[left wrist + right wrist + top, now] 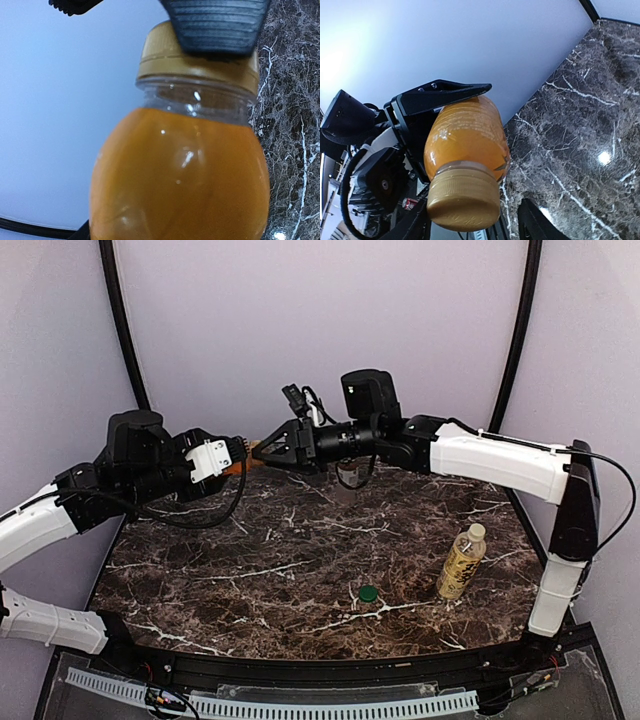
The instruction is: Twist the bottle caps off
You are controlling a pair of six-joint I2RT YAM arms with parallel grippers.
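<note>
Left claw (241,452) clamps the orange bottle (467,132); right claw (272,447) is spread around its gold cap (464,197), touching one side. Only overhead shows the yellow-labelled bottle (462,562).

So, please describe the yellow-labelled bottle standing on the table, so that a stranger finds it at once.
On the dark marble table, look at the right side. There the bottle with the yellow label stands upright, a small green cap lying to its left. It is the front bottle on the table; the orange bottle is held in the air at the back.
</note>
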